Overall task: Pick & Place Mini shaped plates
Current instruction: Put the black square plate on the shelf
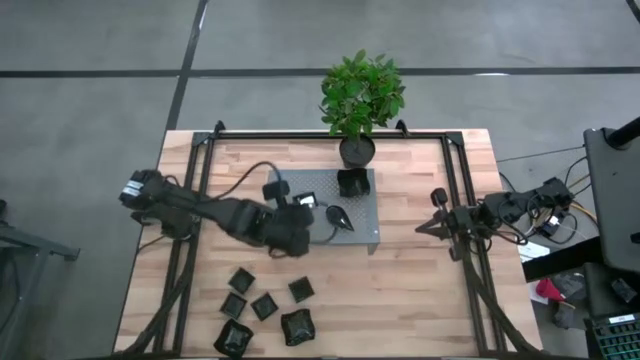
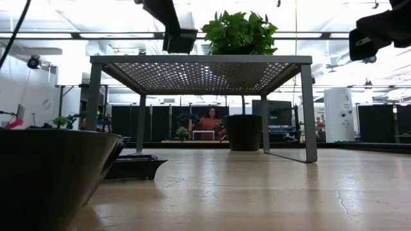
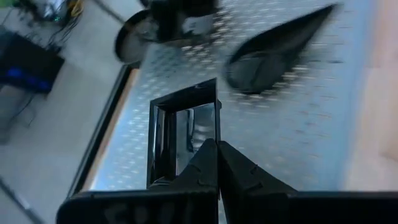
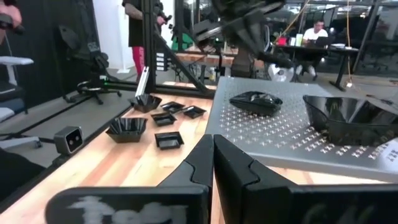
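Note:
My left gripper is over the left part of the grey perforated platform, shut on a small square black plate. A teardrop plate and a deeper square dish rest on the platform top. Several more mini black plates lie on the wood near the table's near-left corner. My right gripper waits shut near the table's right side, touching nothing. My left gripper pinches the square plate by its rim, at one side close to a corner, between the two shut fingers. The plate sticks out ahead of the fingertips over the platform. Whether it touches the platform top, I cannot tell.
A black pot with a green plant stands at the platform's far edge. A black frame runs along the table's left, far and right sides. In the low view a large dark dish fills the near left. Bare wood lies right of the platform.

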Action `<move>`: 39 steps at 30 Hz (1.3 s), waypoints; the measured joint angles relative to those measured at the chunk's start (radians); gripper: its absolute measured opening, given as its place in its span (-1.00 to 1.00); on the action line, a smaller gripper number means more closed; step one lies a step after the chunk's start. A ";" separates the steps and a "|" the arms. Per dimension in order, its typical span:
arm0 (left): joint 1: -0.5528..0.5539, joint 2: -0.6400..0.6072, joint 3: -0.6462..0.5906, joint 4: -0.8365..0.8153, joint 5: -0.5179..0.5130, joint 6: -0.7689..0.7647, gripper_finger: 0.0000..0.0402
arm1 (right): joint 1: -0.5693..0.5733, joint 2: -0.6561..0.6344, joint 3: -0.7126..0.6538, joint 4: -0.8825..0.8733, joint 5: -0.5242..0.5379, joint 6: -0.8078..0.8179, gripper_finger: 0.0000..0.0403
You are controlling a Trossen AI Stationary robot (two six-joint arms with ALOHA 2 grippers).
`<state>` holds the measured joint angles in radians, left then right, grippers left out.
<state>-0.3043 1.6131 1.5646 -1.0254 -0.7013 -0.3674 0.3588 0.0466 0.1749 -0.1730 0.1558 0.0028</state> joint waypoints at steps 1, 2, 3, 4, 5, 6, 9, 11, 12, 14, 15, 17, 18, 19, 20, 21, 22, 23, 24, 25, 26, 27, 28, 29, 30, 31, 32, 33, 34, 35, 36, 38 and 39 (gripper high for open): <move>0.017 0.000 -0.001 -0.002 0.001 0.009 -1.00 | 0.000 -0.004 0.000 -0.010 0.000 0.004 -0.96; 0.033 0.000 -0.001 -0.005 0.006 0.026 -1.00 | 0.000 -0.006 0.000 -0.016 0.000 0.008 -0.96; 0.047 0.000 -0.002 -0.007 0.009 0.043 -1.00 | 0.000 -0.006 0.000 -0.016 0.000 0.017 -0.96; 0.062 0.000 -0.002 -0.010 0.011 0.059 -1.00 | 0.000 -0.006 0.000 -0.017 0.001 0.030 -0.96; 0.076 0.000 -0.002 -0.016 0.013 0.075 -1.00 | 0.000 -0.005 0.000 -0.016 0.000 0.047 -0.96; 0.089 0.000 -0.003 -0.018 0.019 0.086 -1.00 | 0.000 -0.004 0.000 -0.015 0.000 0.064 -0.96; 0.125 0.000 -0.021 -0.023 0.042 0.118 -1.00 | 0.000 0.001 0.000 -0.016 0.000 0.083 -0.96; 0.144 0.000 -0.038 -0.023 0.050 0.150 -1.00 | 0.000 0.003 0.000 -0.018 0.000 0.082 -0.96; 0.153 0.000 -0.046 -0.023 0.051 0.166 -1.00 | 0.000 0.002 0.000 -0.016 0.000 0.078 -0.96; 0.174 0.000 -0.064 -0.023 0.053 0.182 -1.00 | 0.000 0.002 0.000 -0.017 0.001 0.069 -0.96; 0.185 0.000 -0.074 -0.022 0.055 0.183 -1.00 | 0.001 0.002 0.000 -0.017 0.000 0.069 -0.96; 0.204 0.000 -0.099 -0.019 0.055 0.183 -1.00 | 0.001 0.002 0.000 -0.017 0.000 0.069 -0.96; 0.213 0.000 -0.114 -0.012 0.055 0.183 -1.00 | 0.001 0.002 0.000 -0.017 0.000 0.068 -0.96; 0.220 0.000 -0.130 -0.002 0.055 0.184 -1.00 | 0.001 0.002 0.000 -0.017 0.000 0.069 -0.96; 0.225 0.000 -0.144 0.010 0.055 0.194 -1.00 | 0.001 0.002 0.000 -0.017 0.001 0.069 -0.96; 0.226 0.000 -0.158 0.023 0.053 0.209 -1.00 | 0.001 0.002 0.000 -0.017 0.001 0.069 -0.96; 0.226 0.000 -0.169 0.040 0.046 0.222 -1.00 | 0.001 0.002 0.000 -0.017 0.001 0.068 -0.96; 0.224 0.000 -0.178 0.064 0.038 0.231 -1.00 | 0.001 0.002 0.000 -0.017 0.001 0.067 -0.96; 0.224 0.000 -0.184 0.083 0.037 0.239 -1.00 | 0.001 0.002 0.000 -0.017 0.001 0.068 -0.96; 0.224 0.000 -0.190 0.094 0.037 0.246 -1.00 | 0.001 0.002 0.000 -0.017 0.001 0.069 -0.96; 0.224 0.000 -0.194 0.095 0.037 0.254 -1.00 | 0.001 0.002 0.000 -0.017 0.001 0.068 -0.96; 0.221 0.000 -0.197 0.093 0.036 0.259 -1.00 | 0.001 0.002 0.000 -0.017 0.001 0.066 -0.96; 0.218 0.000 -0.197 0.092 0.036 0.258 -1.00 | 0.001 0.002 0.000 -0.017 0.001 0.065 -0.96; 0.216 0.000 -0.197 0.091 0.035 0.257 -1.00 | 0.001 0.002 0.000 -0.017 0.001 0.066 -0.96; 0.213 -0.003 -0.197 0.090 0.036 0.258 -1.00 | 0.001 0.002 0.000 -0.016 0.001 0.066 -0.96; 0.211 -0.005 -0.197 0.090 0.036 0.258 -1.00 | 0.001 0.002 0.000 -0.017 0.001 0.065 -0.96; 0.210 -0.006 -0.197 0.091 0.037 0.259 -1.00 | 0.001 0.002 0.000 -0.017 0.001 0.065 -0.96; 0.209 -0.007 -0.196 0.090 0.037 0.259 -1.00 | 0.001 0.002 0.000 -0.017 0.001 0.066 -0.96; 0.207 -0.009 -0.196 0.090 0.037 0.259 -1.00 | 0.001 0.002 0.000 -0.017 0.001 0.068 -0.96; 0.205 -0.009 -0.196 0.090 0.037 0.258 -1.00 | 0.001 0.002 0.000 -0.017 0.001 0.067 -0.96; 0.202 -0.009 -0.196 0.090 0.037 0.258 -1.00 | 0.001 0.002 0.000 -0.017 0.001 0.065 -0.96; 0.193 -0.010 -0.196 0.090 0.037 0.253 -1.00 | 0.001 0.002 0.000 -0.017 0.001 0.066 -0.96; 0.188 -0.010 -0.196 0.090 0.041 0.247 -1.00 | 0.001 0.002 0.000 -0.017 0.001 0.068 -0.96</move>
<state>-0.1164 1.6035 1.3689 -0.9356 -0.6598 -0.1199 0.3595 0.0486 0.1749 -0.1898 0.1570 0.0711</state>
